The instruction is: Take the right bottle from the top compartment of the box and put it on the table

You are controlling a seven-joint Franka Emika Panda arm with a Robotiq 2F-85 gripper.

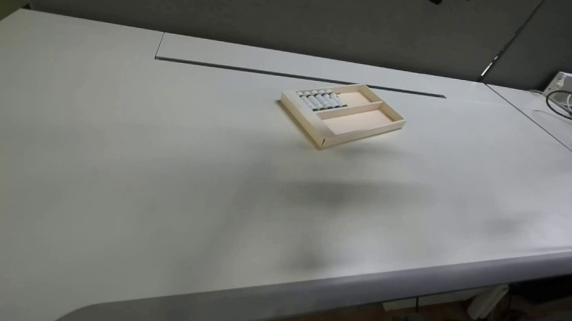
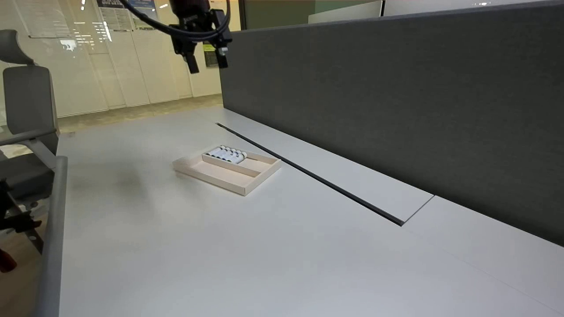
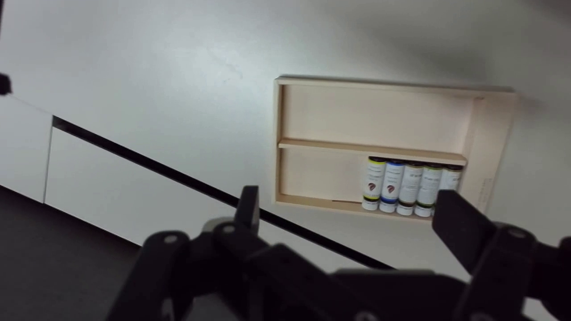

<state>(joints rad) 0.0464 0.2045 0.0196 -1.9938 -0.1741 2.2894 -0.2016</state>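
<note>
A black two-fingered pincer hangs spread wide, well apart from one shallow tray of pale wood; in its narrower top compartment five white-labelled cylindrical bottles lie side by side, the right bottle, yellow-banded, bordering open room; the smooth off-white worktop stretches from tray to rounded grey edge, a dark seam near the tray

The end effector hangs pointing down, its jaws spread apart.

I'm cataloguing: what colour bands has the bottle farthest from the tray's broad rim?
That bottle has yellow bands, clearest in the wrist view.
</note>
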